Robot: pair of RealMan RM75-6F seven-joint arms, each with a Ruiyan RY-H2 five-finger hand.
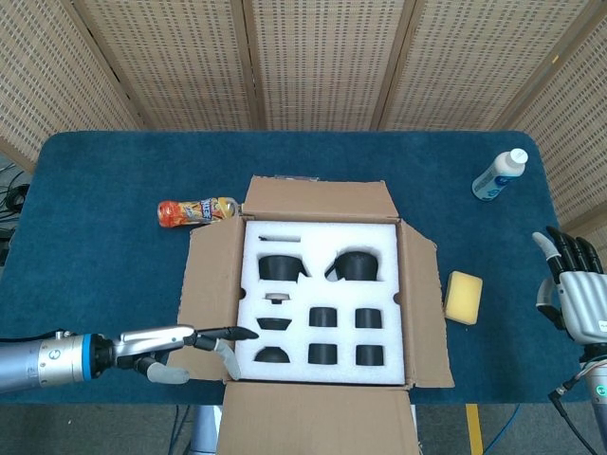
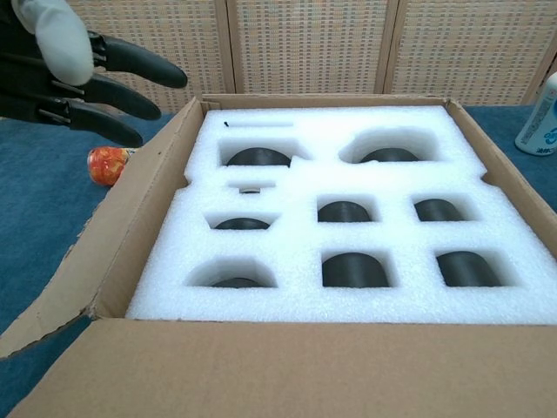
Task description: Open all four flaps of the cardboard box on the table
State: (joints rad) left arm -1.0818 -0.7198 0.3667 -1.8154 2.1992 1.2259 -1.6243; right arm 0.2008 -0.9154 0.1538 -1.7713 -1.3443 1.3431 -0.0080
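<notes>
Your left hand [image 1: 194,343] hovers open, holding nothing, over the cardboard box [image 1: 318,305]; all flaps look open, so withdraw.

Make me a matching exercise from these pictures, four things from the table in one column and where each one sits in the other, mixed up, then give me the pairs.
Things:
1. orange bottle
2. yellow sponge
3. white bottle
4. left hand

Places:
A. far right corner of the table
B. over the cardboard box's left flap
C. just right of the box
D. lying by the box's far left corner

Pairs: 1-D, 2-C, 3-A, 4-B
</notes>
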